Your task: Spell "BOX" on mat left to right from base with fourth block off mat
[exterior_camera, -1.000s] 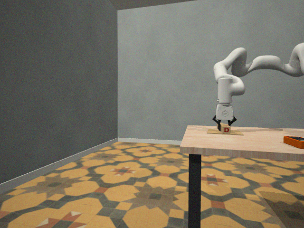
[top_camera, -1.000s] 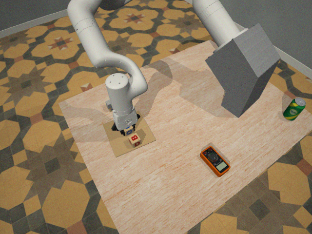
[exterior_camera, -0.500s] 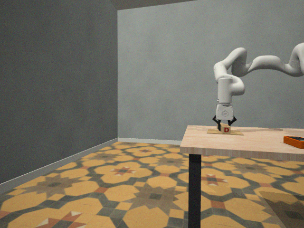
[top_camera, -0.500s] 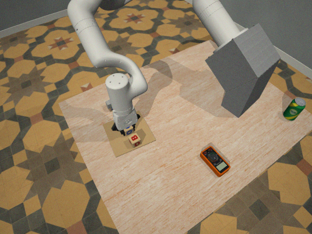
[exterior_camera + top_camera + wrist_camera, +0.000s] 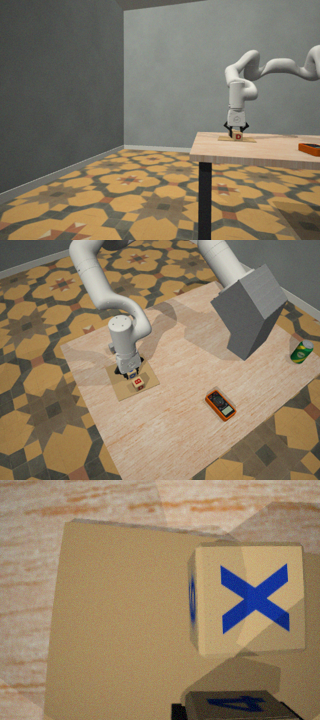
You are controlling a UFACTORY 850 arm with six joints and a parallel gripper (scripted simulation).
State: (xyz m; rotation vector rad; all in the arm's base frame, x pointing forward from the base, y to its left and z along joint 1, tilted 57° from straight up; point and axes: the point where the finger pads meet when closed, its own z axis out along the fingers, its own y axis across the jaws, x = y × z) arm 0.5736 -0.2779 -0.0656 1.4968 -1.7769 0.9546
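Observation:
A tan mat (image 5: 121, 389) lies on the left part of the wooden table. A block with a red B (image 5: 137, 384) on top stands on it; its side shows a red D in the exterior view (image 5: 238, 136). My gripper (image 5: 130, 374) points straight down, right behind the B block, and is shut on a block with blue marks (image 5: 132, 374), low at the mat. In the wrist view the held block (image 5: 240, 704) shows a blue 4 on its side. A block with a blue X (image 5: 250, 600) on top stands on the mat (image 5: 125, 630) just beyond it. The fourth block is out of view.
An orange multimeter (image 5: 220, 405) lies at the front middle of the table. A green can (image 5: 301, 351) stands near the right edge. A big grey box (image 5: 249, 309) sits at the back right. The mat is close to the table's left edge.

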